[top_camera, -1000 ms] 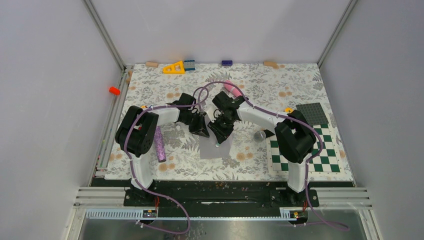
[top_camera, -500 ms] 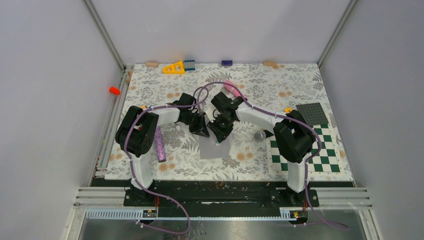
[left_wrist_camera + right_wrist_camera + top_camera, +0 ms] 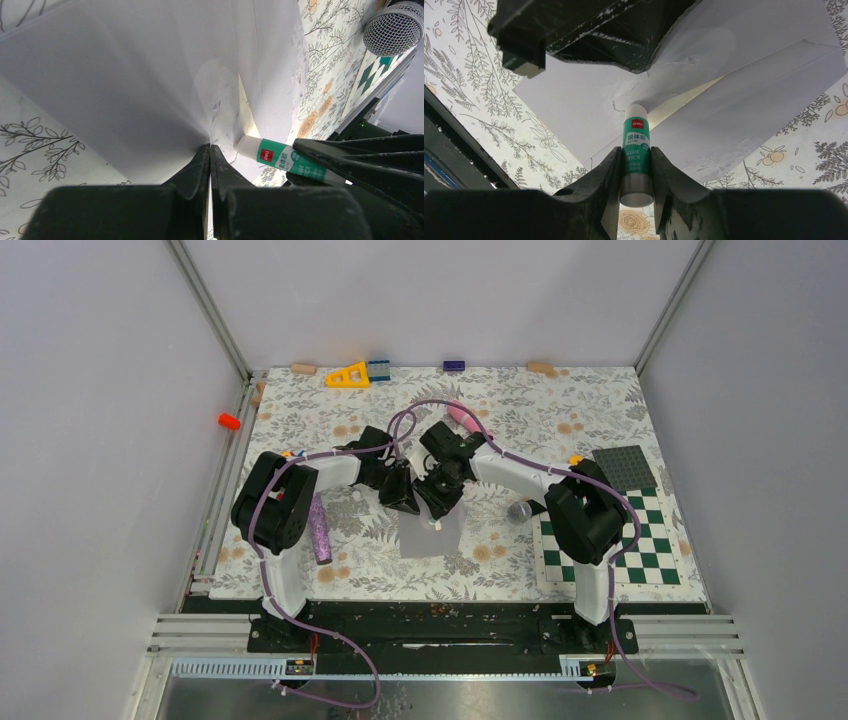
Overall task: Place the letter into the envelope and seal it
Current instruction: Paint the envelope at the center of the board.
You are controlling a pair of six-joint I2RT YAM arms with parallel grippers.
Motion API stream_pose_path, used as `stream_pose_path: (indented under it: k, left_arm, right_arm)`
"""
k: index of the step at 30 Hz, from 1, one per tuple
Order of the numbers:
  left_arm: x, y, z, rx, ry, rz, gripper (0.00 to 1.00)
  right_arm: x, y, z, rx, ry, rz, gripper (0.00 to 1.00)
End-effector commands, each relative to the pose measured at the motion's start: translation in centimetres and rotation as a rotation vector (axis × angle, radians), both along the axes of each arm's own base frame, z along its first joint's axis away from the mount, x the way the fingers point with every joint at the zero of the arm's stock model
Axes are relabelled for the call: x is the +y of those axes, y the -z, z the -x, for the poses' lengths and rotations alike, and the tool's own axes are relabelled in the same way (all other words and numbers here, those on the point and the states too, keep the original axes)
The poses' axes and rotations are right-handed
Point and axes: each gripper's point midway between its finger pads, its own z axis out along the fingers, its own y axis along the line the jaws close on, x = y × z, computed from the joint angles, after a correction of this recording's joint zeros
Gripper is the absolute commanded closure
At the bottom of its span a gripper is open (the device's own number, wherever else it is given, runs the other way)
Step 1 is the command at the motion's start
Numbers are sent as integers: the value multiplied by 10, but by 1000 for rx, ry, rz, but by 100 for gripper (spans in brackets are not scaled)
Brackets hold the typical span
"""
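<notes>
Grey envelope pressed down, glue stick touching it

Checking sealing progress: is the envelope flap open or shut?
Open: the left tool presses down on the envelope; the glue stick reaches the gap beneath the flap.

I've got the top cam high behind the arm bases, looking down on the whole table. Both wrist cams sit tight in, low, roughly facing each other; they share the envelope flap and glue stick.
</notes>
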Motion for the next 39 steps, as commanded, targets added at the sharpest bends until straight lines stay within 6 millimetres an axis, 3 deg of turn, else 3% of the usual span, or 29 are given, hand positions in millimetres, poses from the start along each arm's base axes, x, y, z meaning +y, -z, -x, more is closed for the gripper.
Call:
stream_pose_path:
  k: [1, 24, 28, 35, 39]
  left_arm:
    - [16, 31, 1, -62, 28, -159, 100]
    - [16, 30, 1, -66, 32, -158, 100]
    - [16, 29, 0, -71, 31, -159, 100]
    - [15, 19, -5, -111, 25, -147, 100]
    - [15, 21, -5, -105, 27, -149, 100]
  right_arm:
    - [12, 2, -21, -80, 27, 0, 100]
    - [15, -2, -62, -248, 134, 11, 100]
    - [21, -9, -58, -229, 126, -30, 100]
    - [27, -35, -27, -165, 51, -145, 100]
    - [23, -30, -24, -144, 45, -118, 100]
